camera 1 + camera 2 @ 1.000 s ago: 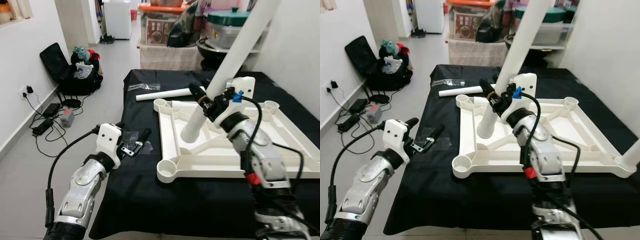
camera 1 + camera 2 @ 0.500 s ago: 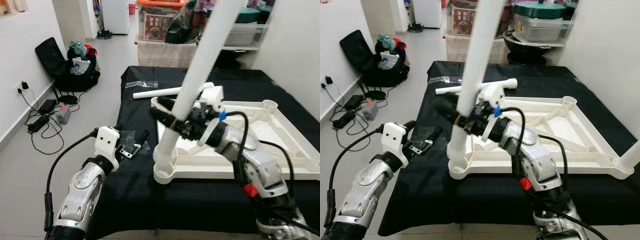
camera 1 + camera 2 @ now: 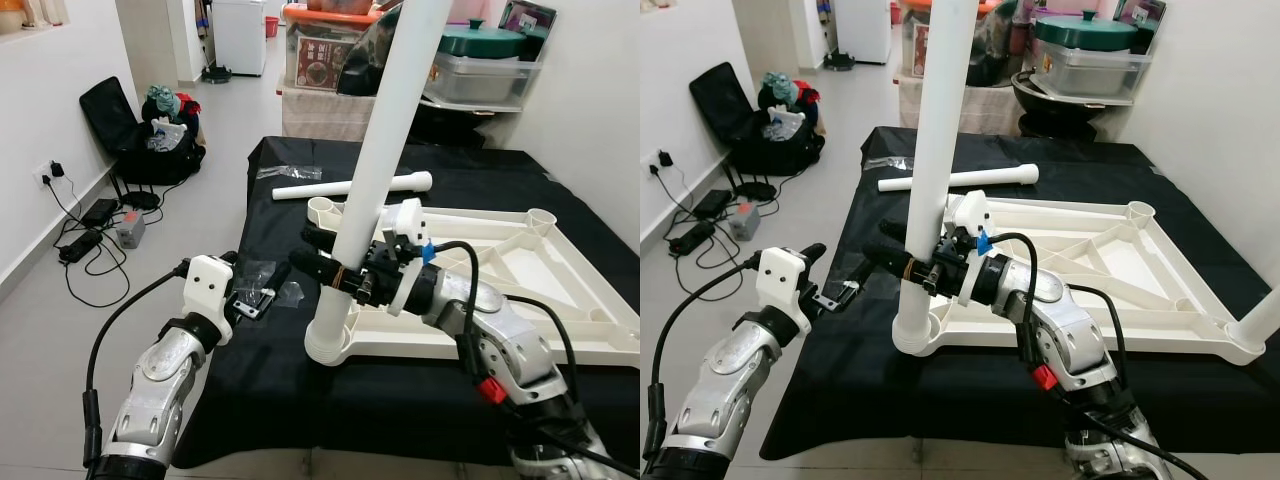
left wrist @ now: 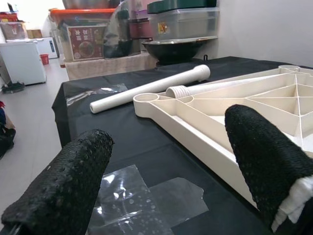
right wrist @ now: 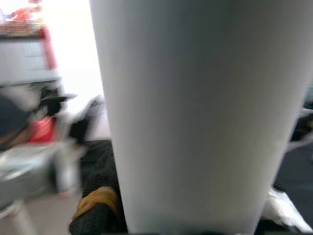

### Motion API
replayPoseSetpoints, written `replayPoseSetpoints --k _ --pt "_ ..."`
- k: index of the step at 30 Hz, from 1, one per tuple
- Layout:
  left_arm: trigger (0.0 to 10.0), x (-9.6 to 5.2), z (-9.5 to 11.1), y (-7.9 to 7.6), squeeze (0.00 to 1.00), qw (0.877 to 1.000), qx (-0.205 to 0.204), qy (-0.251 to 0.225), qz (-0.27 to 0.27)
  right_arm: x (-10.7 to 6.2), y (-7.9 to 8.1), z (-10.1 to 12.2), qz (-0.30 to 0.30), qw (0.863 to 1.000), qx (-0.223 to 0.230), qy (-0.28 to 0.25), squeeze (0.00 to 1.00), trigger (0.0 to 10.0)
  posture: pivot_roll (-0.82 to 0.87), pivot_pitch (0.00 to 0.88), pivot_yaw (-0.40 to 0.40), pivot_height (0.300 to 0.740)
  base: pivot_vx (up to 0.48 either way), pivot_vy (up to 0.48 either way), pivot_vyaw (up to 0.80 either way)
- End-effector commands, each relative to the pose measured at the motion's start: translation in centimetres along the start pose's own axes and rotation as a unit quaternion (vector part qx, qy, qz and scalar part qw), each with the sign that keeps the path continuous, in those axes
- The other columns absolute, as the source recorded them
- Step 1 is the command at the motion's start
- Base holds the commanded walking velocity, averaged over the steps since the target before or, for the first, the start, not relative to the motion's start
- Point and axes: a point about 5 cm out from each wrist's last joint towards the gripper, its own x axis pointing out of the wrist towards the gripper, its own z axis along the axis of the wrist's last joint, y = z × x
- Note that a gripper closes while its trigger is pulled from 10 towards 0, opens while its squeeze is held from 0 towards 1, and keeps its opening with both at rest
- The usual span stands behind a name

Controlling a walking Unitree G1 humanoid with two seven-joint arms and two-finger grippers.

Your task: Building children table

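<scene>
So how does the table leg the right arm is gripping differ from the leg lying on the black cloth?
The gripped leg stands near upright, its lower end by the near-left corner socket of the tabletop frame; the loose leg lies flat beyond the frame. The right tool is clamped on the gripped leg; nothing touches the loose leg. Both are plain white tubes.

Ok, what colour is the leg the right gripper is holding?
White, clearest in the left eye view: table leg in the right gripper.

home: fridge [image 3: 238, 35], storage bins [image 3: 488, 65]
</scene>
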Motion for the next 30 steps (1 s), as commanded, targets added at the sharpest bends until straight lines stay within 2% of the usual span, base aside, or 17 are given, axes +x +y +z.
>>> replayPoseSetpoints --k 1,6,14,19,22,24,26,30 --pt "10.0 0.2 -0.1 -0.2 0.0 1.0 0.004 0.002 -0.005 -0.5 -1.1 -0.2 -0.033 0.999 -0.004 0.003 0.0 10.0 0.1 0.0 -0.096 0.74 0.0 0.0 0.0" --pt "10.0 -0.1 -0.1 0.0 0.0 1.0 0.003 0.002 -0.003 -0.5 -2.1 0.1 -0.064 0.998 -0.007 -0.009 0.0 10.0 0.11 0.0 -0.1 0.74 0.0 0.0 0.0" --pt "10.0 0.0 -0.2 -0.4 0.0 1.0 0.001 0.002 -0.008 -0.3 -2.0 -0.1 -0.059 0.998 -0.013 -0.007 0.0 10.0 0.09 0.0 -0.093 0.74 0.0 0.0 0.0" --pt "10.0 0.2 -0.2 -0.3 0.0 1.0 0.001 0.002 -0.01 -0.6 -1.0 -0.8 -0.036 0.999 -0.003 0.003 0.0 10.0 0.09 0.0 -0.089 0.74 0.0 0.0 0.0" --pt "10.0 0.1 -0.3 0.0 0.0 1.0 0.004 0.005 -0.009 -0.8 0.2 -1.3 -0.011 1.0 -0.003 0.014 0.0 10.0 0.09 0.0 -0.088 0.74 0.0 0.0 0.0" --pt "10.0 0.1 -0.3 0.0 0.0 1.0 0.004 0.005 -0.009 -0.8 0.2 -1.3 -0.01 1.0 -0.003 0.015 0.0 10.0 0.09 0.0 -0.088 0.74 0.0 0.0 0.0" --pt "10.0 0.3 -0.4 0.0 0.0 1.0 0.004 0.006 -0.008 -0.7 1.4 -1.9 -0.002 1.0 0.014 0.013 0.0 10.0 0.07 0.0 -0.079 0.74 0.0 0.0 0.0" --pt "10.0 0.5 -0.4 -0.2 0.0 1.0 0.003 0.005 -0.011 -0.7 2.4 -2.7 0.002 0.999 0.031 0.013 0.0 10.0 0.07 0.0 -0.077 0.74 0.0 0.0 0.0"
